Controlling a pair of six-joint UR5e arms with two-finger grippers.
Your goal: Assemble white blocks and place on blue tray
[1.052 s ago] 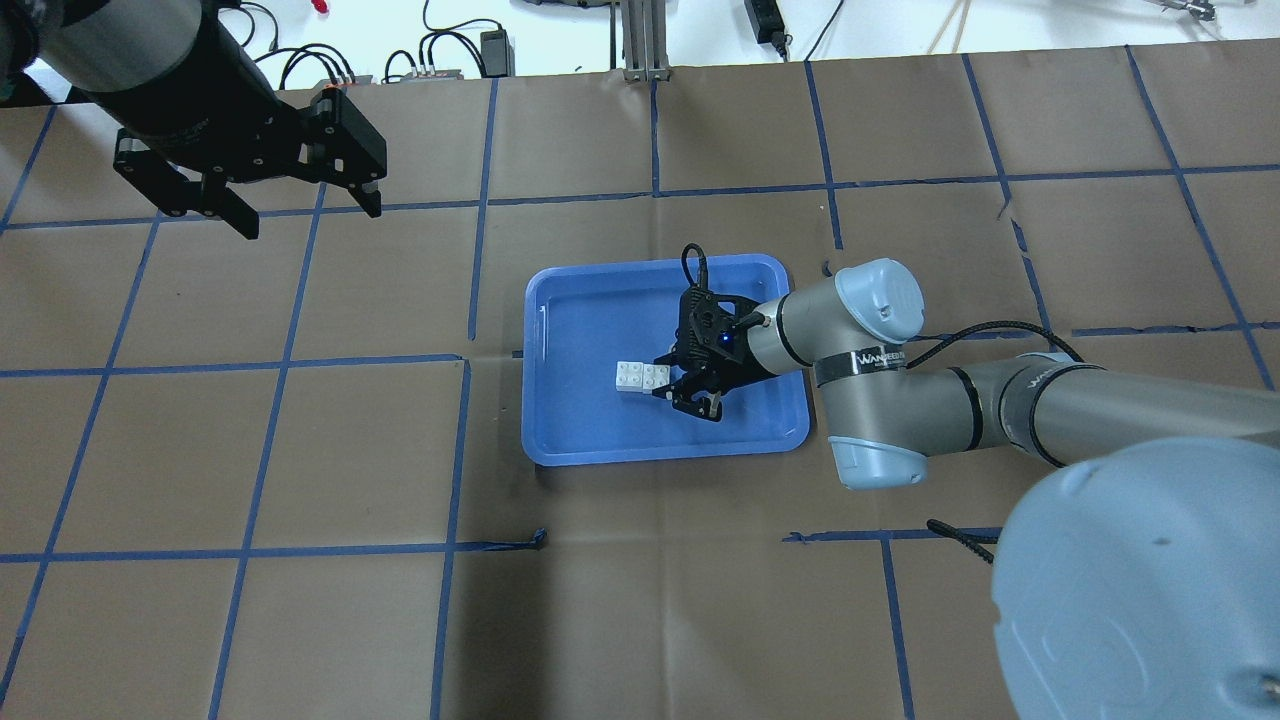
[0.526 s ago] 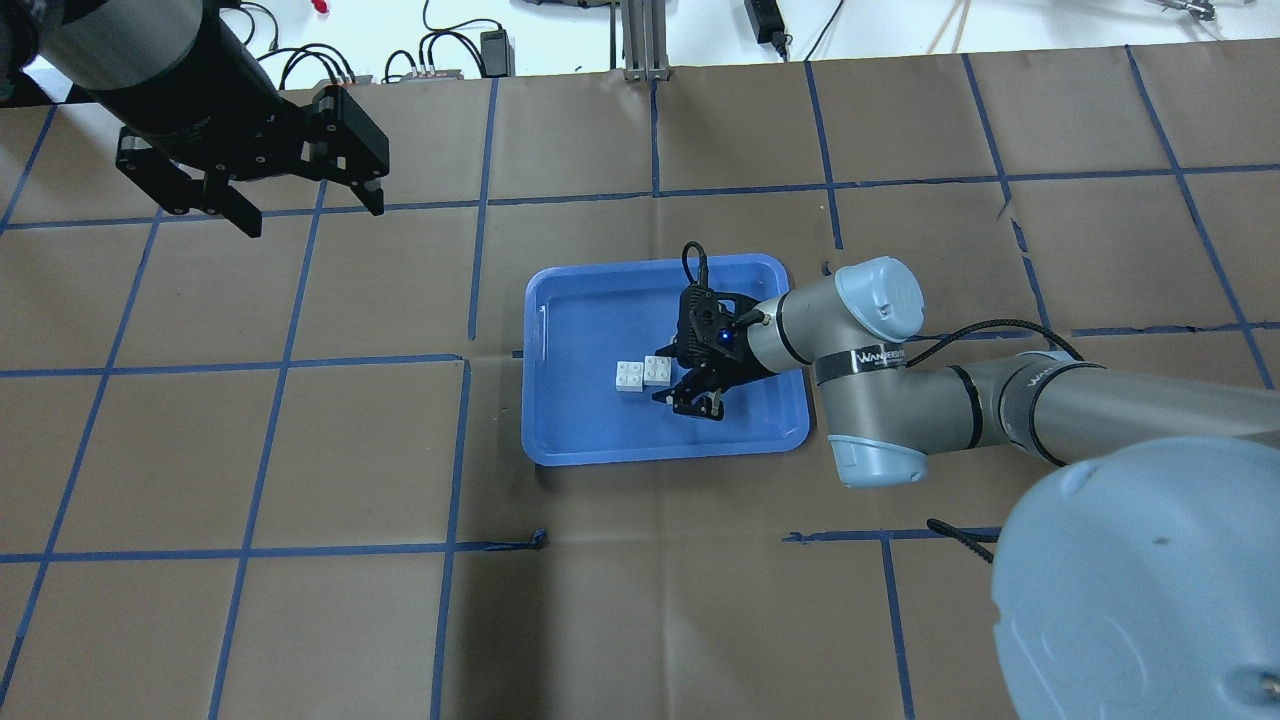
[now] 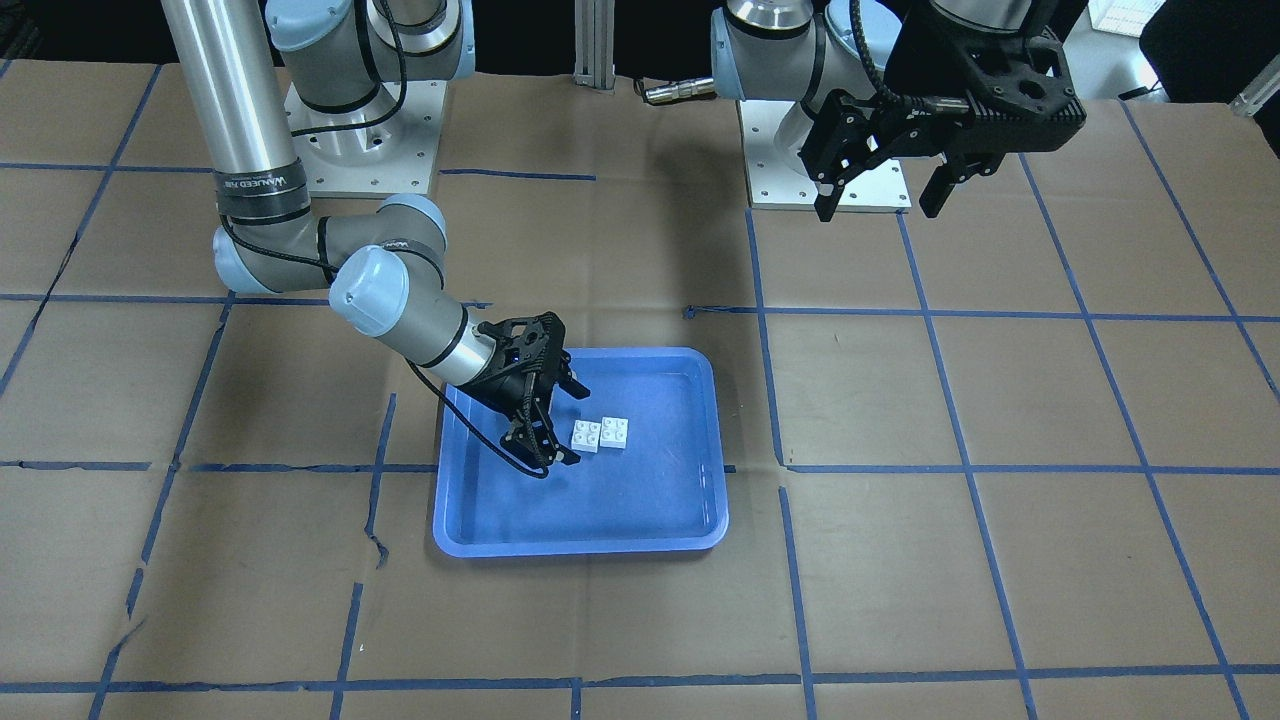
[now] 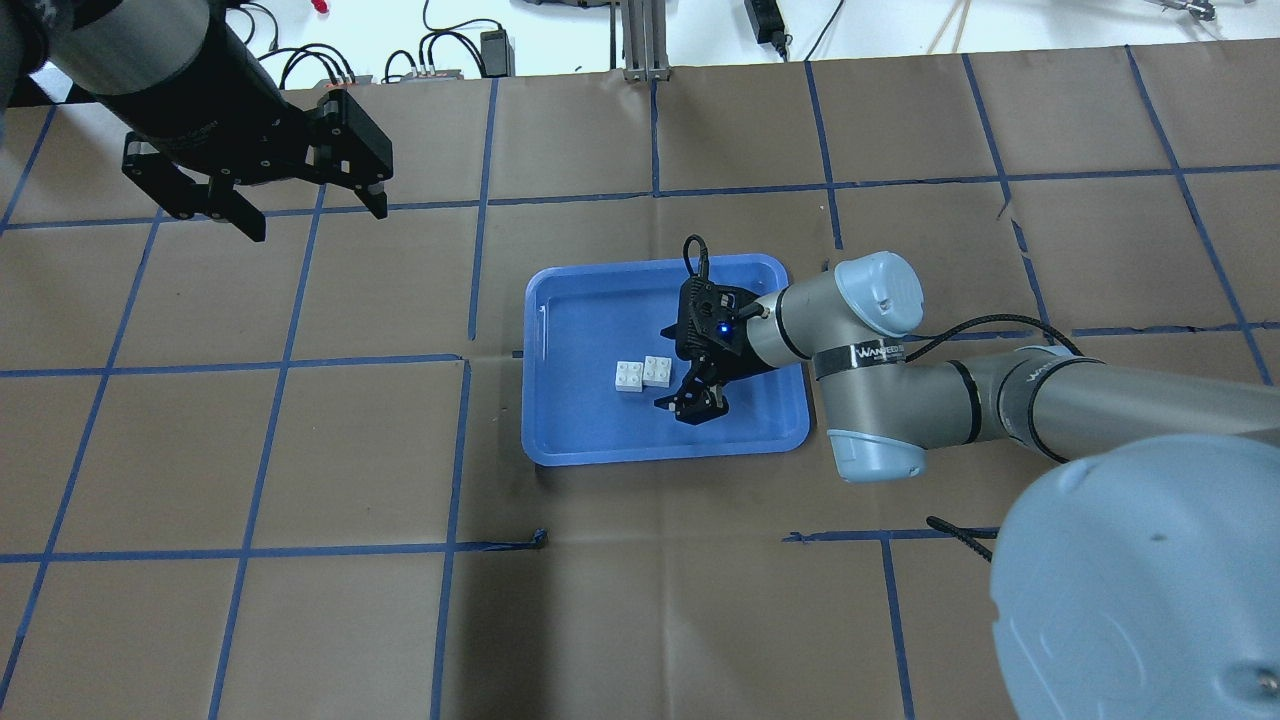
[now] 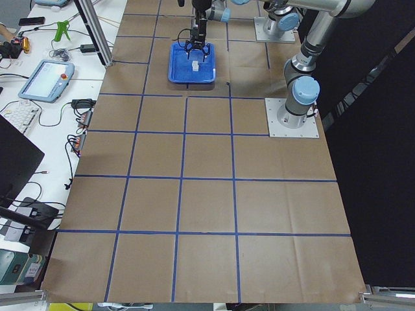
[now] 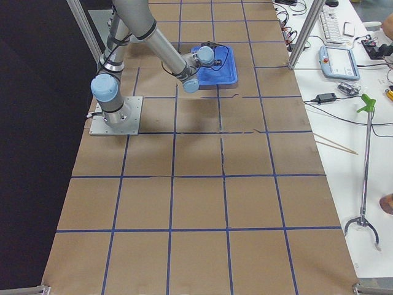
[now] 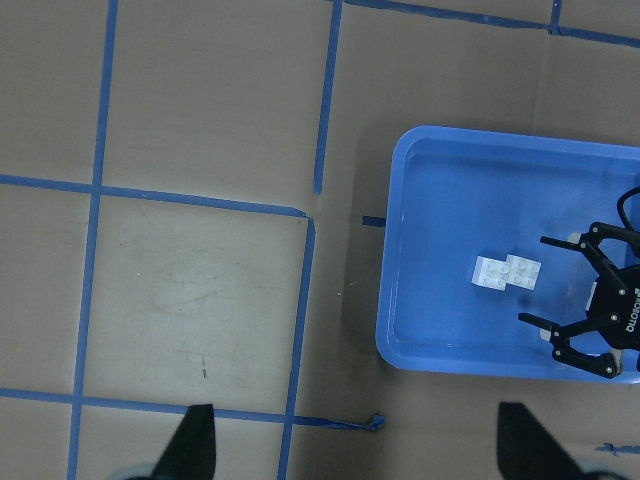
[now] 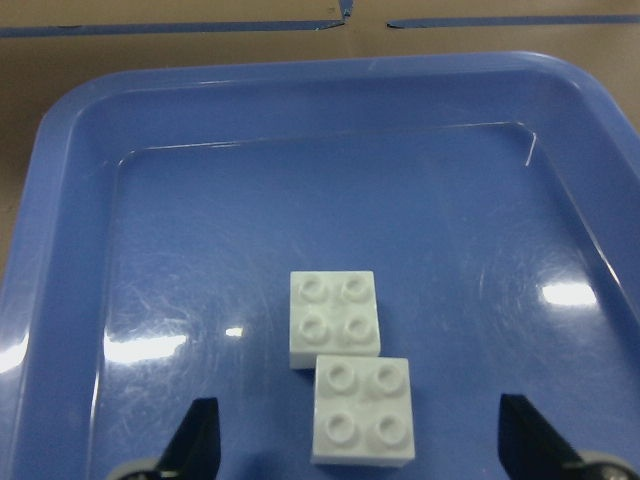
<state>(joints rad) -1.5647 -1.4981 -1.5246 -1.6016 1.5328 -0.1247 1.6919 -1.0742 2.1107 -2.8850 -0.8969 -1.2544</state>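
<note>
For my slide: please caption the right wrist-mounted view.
Two white blocks lie studs-up, side by side but offset, in the blue tray.

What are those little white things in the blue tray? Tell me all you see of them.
The white blocks are two small square bricks of glossy white plastic, each with four round studs facing up. They lie on the floor of the blue tray, side by side but staggered, seemingly touching, not stacked. The right gripper hangs open close by, touching neither.
</note>
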